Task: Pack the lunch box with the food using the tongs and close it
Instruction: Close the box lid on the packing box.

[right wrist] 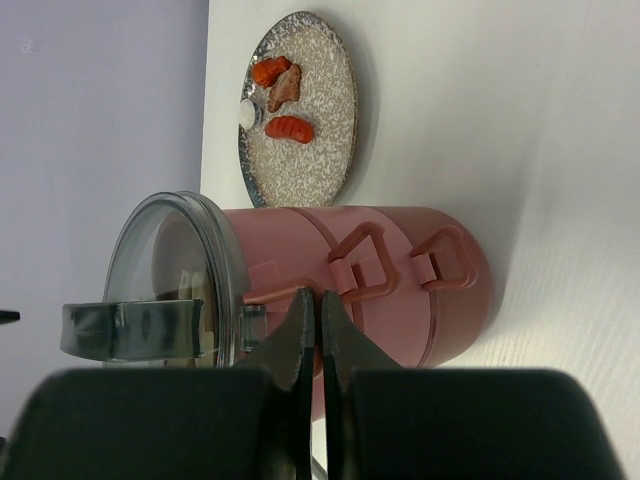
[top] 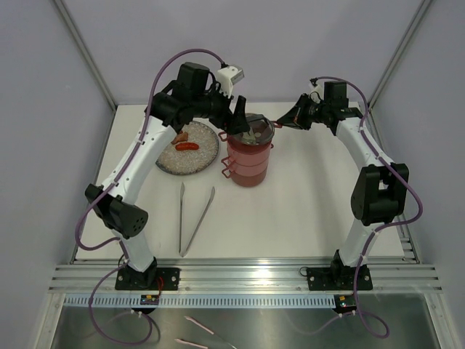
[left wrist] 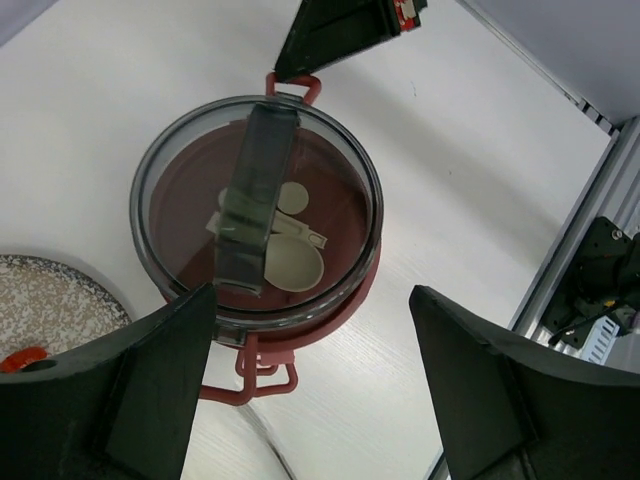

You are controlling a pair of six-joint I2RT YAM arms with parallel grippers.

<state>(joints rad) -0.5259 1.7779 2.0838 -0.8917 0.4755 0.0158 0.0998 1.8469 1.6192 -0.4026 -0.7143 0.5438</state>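
The lunch box [top: 249,166] stands as a stack of dark-red tiers in mid-table, topped by a clear-rimmed lid [top: 253,129] with a grey strap handle [left wrist: 258,190]. My left gripper [top: 234,122] hovers just above the lid's left side, open, its fingers [left wrist: 150,390] wide apart with nothing between them. My right gripper [right wrist: 321,300] is shut, its tips against the top tier's thin loop handle [right wrist: 270,296] on the stack's right side. Pieces of food [top: 187,145] lie on the speckled plate [top: 203,156]. The tongs [top: 193,218] rest on the table, untouched.
The plate [right wrist: 320,150] sits just left of the stack and holds an orange piece [right wrist: 270,70], a brown piece [right wrist: 285,90] and a red piece [right wrist: 290,128]. A pale spoon [left wrist: 295,262] shows under the clear lid. Aluminium rails [top: 240,280] edge the table's near side.
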